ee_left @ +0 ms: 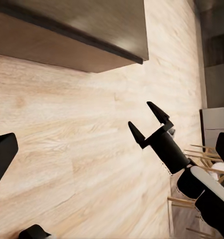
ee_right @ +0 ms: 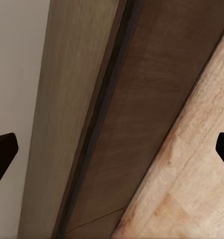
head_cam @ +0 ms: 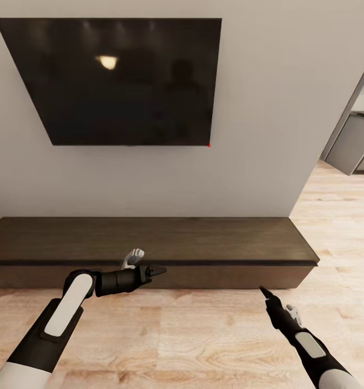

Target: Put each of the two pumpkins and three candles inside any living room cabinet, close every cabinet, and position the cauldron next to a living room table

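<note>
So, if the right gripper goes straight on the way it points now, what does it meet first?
Probably the plain front of the long, low dark brown wood cabinet. The right gripper, open, points at it over the light wooden floor, with nothing visible between. Depth is unclear.

Even, soft light; a lamp glares on the television [head_cam: 117, 81].

Cabinet [head_cam: 149, 240] dark brown wood, faint grain, darker seam under its top. Floor [head_cam: 176, 335] pale honey planks, streaked grain. Wall [head_cam: 268, 135] flat light grey. Screen [head_cam: 117, 81] glossy black. Both arms black and white.
</note>
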